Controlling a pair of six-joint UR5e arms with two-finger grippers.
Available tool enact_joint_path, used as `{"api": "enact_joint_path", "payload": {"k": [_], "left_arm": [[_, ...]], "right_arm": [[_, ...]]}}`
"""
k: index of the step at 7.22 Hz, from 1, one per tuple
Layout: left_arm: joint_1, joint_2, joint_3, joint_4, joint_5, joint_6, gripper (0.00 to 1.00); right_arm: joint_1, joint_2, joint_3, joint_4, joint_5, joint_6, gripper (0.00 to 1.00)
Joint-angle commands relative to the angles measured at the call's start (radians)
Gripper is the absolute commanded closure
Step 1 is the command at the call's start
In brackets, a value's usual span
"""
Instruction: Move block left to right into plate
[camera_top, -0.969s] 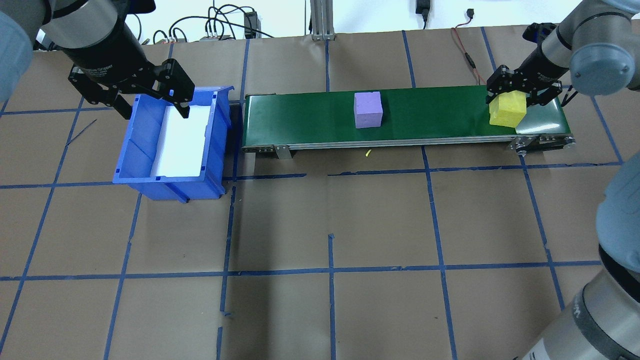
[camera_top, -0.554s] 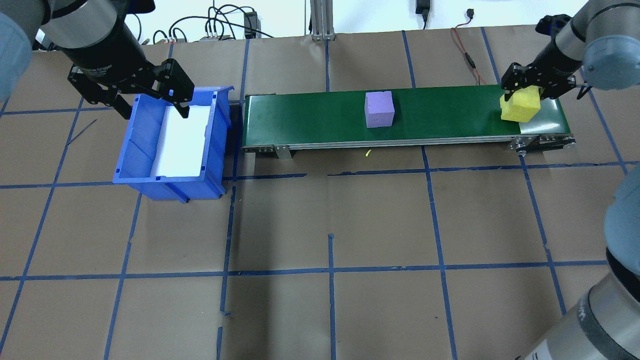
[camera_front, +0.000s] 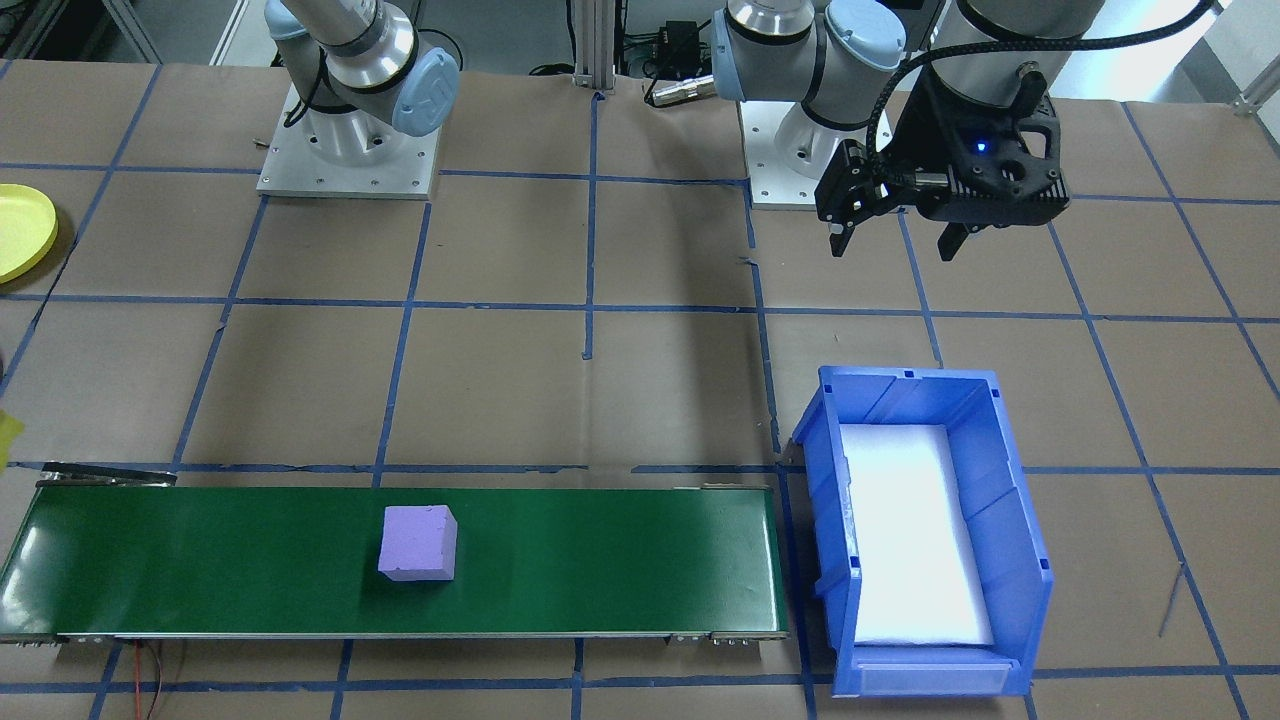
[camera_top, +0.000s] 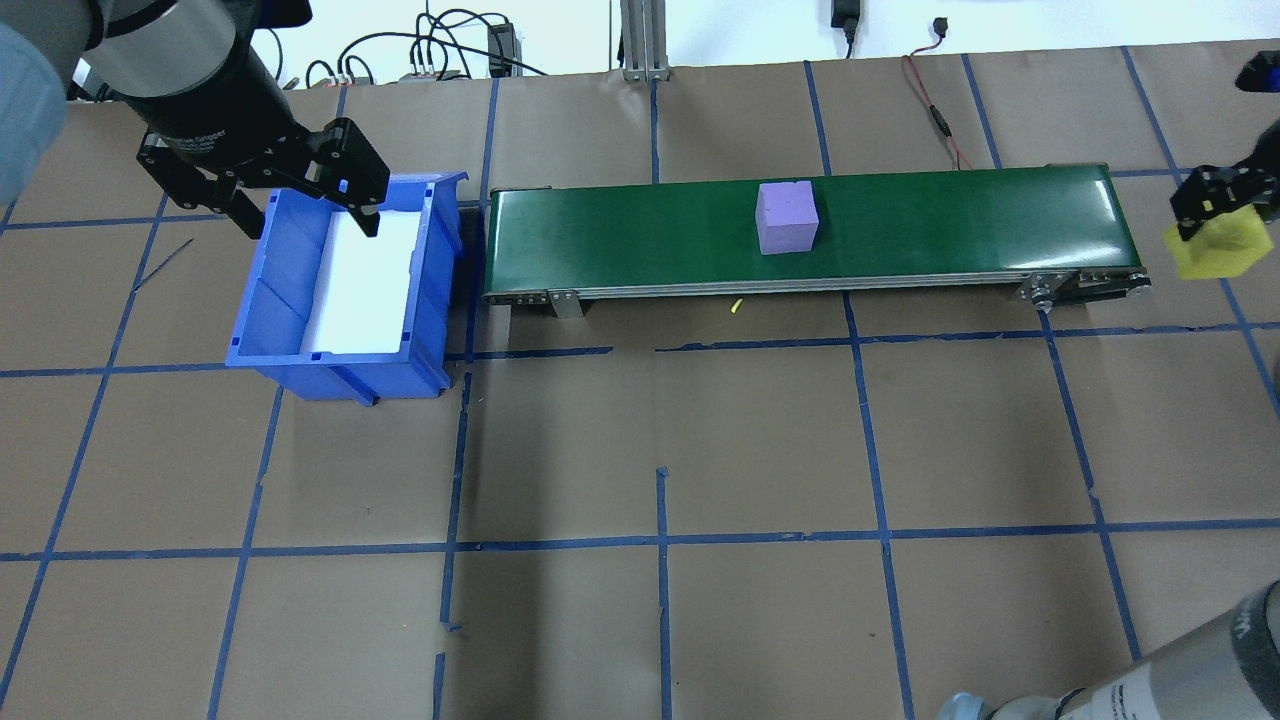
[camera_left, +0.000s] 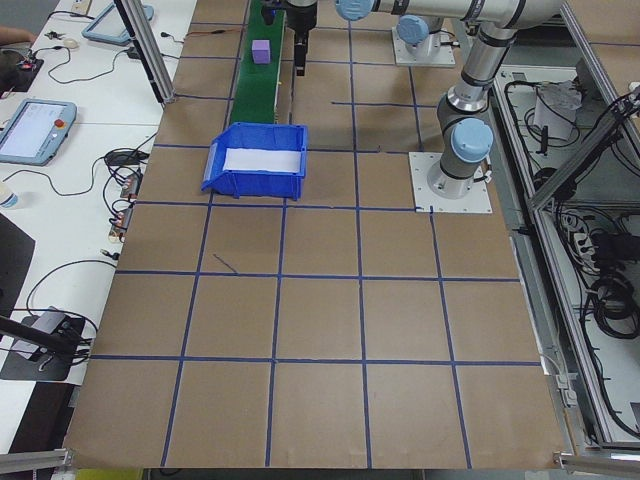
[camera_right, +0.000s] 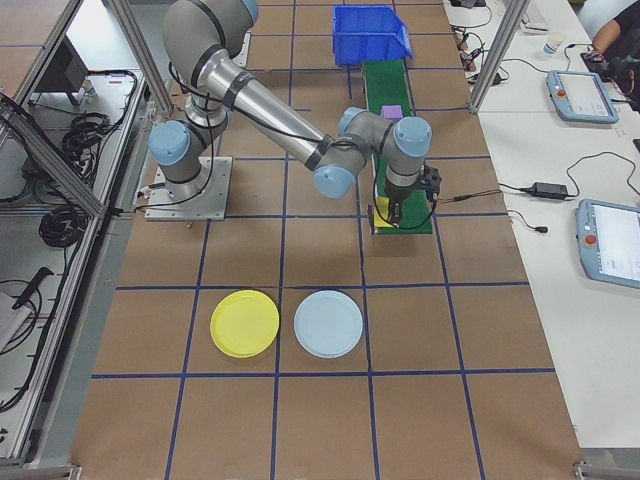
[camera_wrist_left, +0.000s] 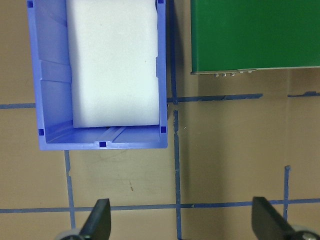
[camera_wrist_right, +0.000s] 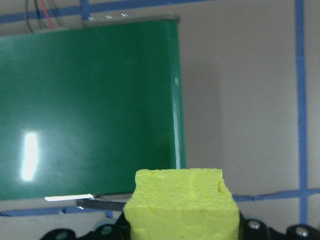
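My right gripper (camera_top: 1222, 218) is shut on a yellow block (camera_top: 1220, 252) and holds it in the air just past the right end of the green conveyor (camera_top: 950, 220). The right wrist view shows that yellow block (camera_wrist_right: 182, 205) filling the bottom, with the belt's end behind it. A purple block (camera_top: 787, 217) lies on the belt right of its middle. The yellow plate (camera_right: 245, 323) lies on the table past the belt's end, and its edge (camera_front: 20, 230) shows in the front view. My left gripper (camera_top: 300, 215) hangs open and empty over the table beside the blue bin (camera_top: 270, 290).
The blue bin (camera_front: 1010, 500) with a white liner stands at the conveyor's left end. A pale blue plate (camera_right: 327, 323) lies beside the yellow one. Cables and a red wire run along the table's far edge. Operators' desks flank the table's far side.
My right gripper has carried the yellow block off the belt and past its right end. The purple block has ridden further right on the belt. The left arm has not moved.
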Motion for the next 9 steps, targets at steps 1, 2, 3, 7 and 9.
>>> {"api": "enact_joint_path", "payload": {"k": [1,2,3,7,9], "left_arm": [[0.0,0.001,0.0,0.0,-0.001,-0.006,0.0],[0.0,0.001,0.0,0.0,-0.001,-0.006,0.0],[0.0,0.001,0.0,0.0,-0.001,-0.007,0.0],[0.0,0.001,0.0,-0.001,-0.003,-0.01,0.0],[0.0,0.002,0.0,-0.001,-0.001,-0.009,0.0]], "right_arm": [[-0.22,-0.075,0.076,0.005,-0.039,-0.242,0.87],[-0.348,-0.077,0.105,0.006,-0.045,-0.325,0.86],[-0.496,-0.078,0.133,0.015,-0.043,-0.384,0.86],[-0.719,-0.017,0.251,-0.008,-0.026,-0.619,0.64],[-0.717,0.011,0.243,-0.096,-0.034,-0.617,0.0]]}}
